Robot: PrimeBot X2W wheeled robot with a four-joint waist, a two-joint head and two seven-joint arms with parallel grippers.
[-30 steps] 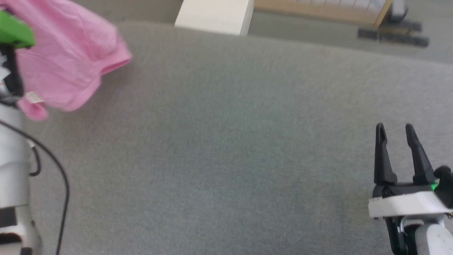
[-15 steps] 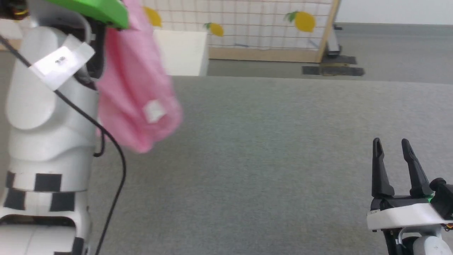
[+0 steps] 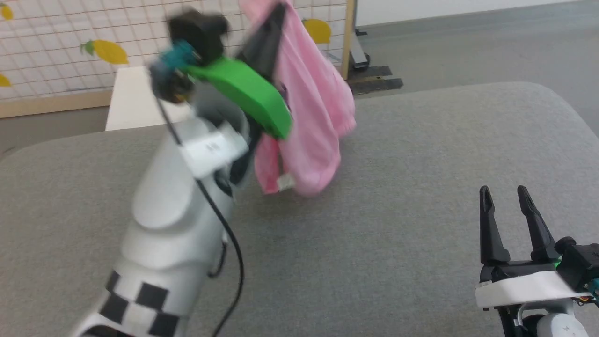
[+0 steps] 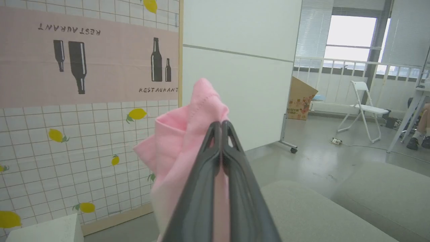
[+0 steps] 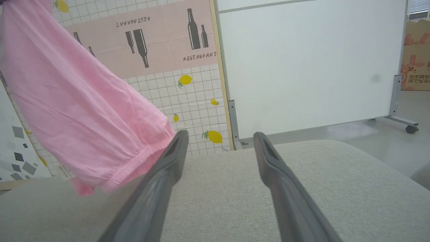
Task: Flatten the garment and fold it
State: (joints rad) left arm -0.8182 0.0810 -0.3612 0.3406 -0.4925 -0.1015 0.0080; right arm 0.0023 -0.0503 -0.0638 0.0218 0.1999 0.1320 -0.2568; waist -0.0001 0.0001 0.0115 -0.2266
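Garment [image 3: 311,121]: light, limp, dangles at 12 o'clock.
Left gripper [image 4: 221,125]: clamped on its top fold.
Right gripper [image 3: 503,191]: fingers apart, empty, at 4 o'clock.
Best hold: gathered hem [image 5: 134,165], probably.

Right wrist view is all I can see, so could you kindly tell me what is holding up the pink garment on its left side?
Observer: The left gripper is shut on a bunched fold of the garment, as the left wrist view shows.
Operator: Thank you; where does that arm stand?
Observer: In the head view its pale forearm rises from the lower left over the grey cushion.
Operator: Is my right gripper touching the cloth?
Observer: No; the head view shows the right gripper open at the lower right, well apart from it.
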